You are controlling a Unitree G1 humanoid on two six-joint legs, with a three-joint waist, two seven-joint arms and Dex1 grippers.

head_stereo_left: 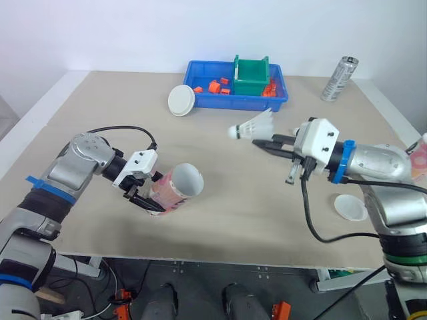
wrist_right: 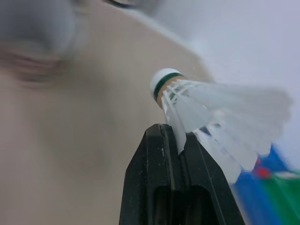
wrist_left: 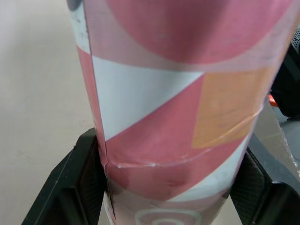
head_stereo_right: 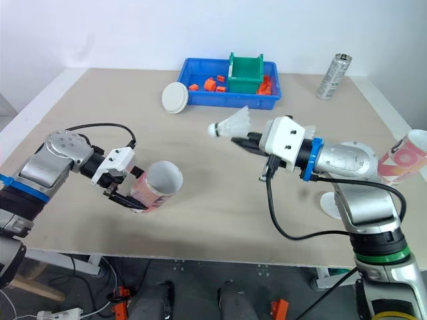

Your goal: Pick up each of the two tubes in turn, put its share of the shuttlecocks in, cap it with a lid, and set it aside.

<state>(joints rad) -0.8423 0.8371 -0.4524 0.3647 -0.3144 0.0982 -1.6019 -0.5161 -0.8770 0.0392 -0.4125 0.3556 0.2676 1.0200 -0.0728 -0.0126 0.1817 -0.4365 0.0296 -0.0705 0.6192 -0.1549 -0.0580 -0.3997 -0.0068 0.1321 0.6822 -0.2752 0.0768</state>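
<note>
Left eye view, left gripper (head_stereo_left: 148, 197) clamped around tilted pink tube (head_stereo_left: 179, 188) near front edge of tabletop (head_stereo_left: 220, 220), right gripper (head_stereo_left: 267, 142) pinching shuttlecock (head_stereo_left: 252, 127) by its feathers above the middle.

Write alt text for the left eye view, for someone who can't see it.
The left gripper holds a pink patterned tube, its open end turned toward the right gripper, which pinches a white shuttlecock above the table. Farther back are a blue tray with a white lid by its left corner, and a silver can.
</note>
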